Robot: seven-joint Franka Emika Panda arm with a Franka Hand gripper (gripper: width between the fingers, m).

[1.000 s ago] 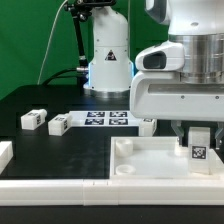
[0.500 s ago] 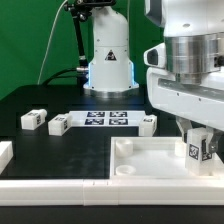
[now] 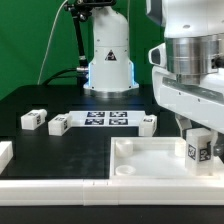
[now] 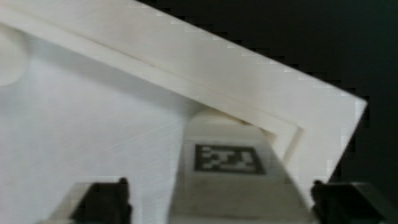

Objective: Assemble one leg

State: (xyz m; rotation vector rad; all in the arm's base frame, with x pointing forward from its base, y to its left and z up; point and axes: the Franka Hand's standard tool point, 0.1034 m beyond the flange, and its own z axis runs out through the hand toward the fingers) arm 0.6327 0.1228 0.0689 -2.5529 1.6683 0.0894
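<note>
My gripper [image 3: 197, 138] is shut on a leg [image 3: 197, 150], a small white block with a square tag. It holds the leg slightly tilted at the near right corner of the large white tray-like piece [image 3: 140, 172]. In the wrist view the leg [image 4: 231, 175] stands between my two dark fingers [image 4: 107, 200], with its tag facing the camera, and the tray's corner rim [image 4: 294, 105] runs just beyond it. Three more legs lie on the black table: one [image 3: 33, 120] at the exterior view's left, one [image 3: 58, 125] beside it, and one [image 3: 147, 124] behind the tray.
The marker board [image 3: 107, 119] lies on the table between the loose legs. The robot base [image 3: 108, 55] stands behind it. A white part [image 3: 4, 153] sits at the exterior view's left edge, and a white rail [image 3: 60, 185] runs along the front.
The gripper has turned about its axis with the leg in it, so the leg's tag now looks tilted. Since half a second ago the gripper has turned a little further.
</note>
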